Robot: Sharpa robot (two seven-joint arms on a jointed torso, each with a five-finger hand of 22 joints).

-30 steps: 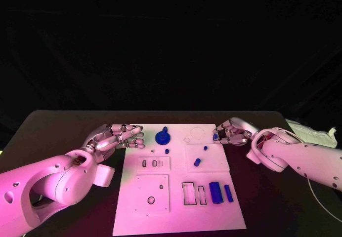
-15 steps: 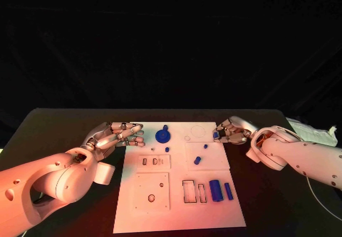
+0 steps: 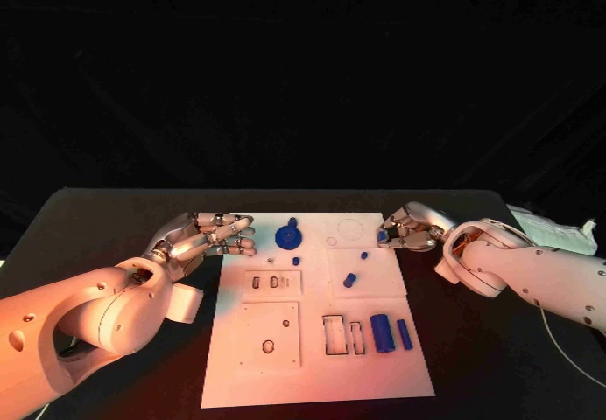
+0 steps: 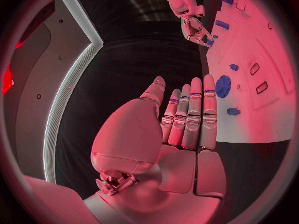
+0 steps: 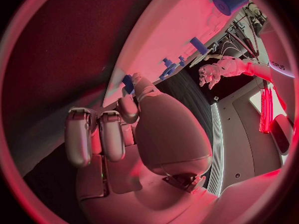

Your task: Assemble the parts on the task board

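- Silver fingers of our right hand (image 3: 406,234) curl in over the board's (image 3: 316,367) far right edge, pinching a small blue part (image 3: 382,235) at their tips; our right wrist view shows the same blue piece (image 5: 128,81) against the thumb.
- Our left hand (image 3: 208,238) hovers at the board's far left edge, holding nothing; the left wrist view shows its fingers (image 4: 194,114) straight and side by side, the thumb apart.
- Just inboard of the right hand lies a round outline (image 3: 350,234) in the board; we judge this the likeliest seat for the pinched part, though we cannot tell the part's shape or long axis.
- If so, the move runs from the right hand toward the board's middle, a short way, and the right hand is plainly the nearer one.
- Nearer the left hand sits the blue gear (image 3: 289,237), with a small peg (image 3: 296,261) just beside it toward us.
- Two more small pegs (image 3: 350,282) lie in the middle of the right half.
- At the near right, two long blue bars (image 3: 382,332) lie side by side, long axes running away from us, beside two empty rectangular slots (image 3: 334,335).
- The left half carries small oval slots (image 3: 265,283) and a square plate with holes (image 3: 268,348), all unfilled.
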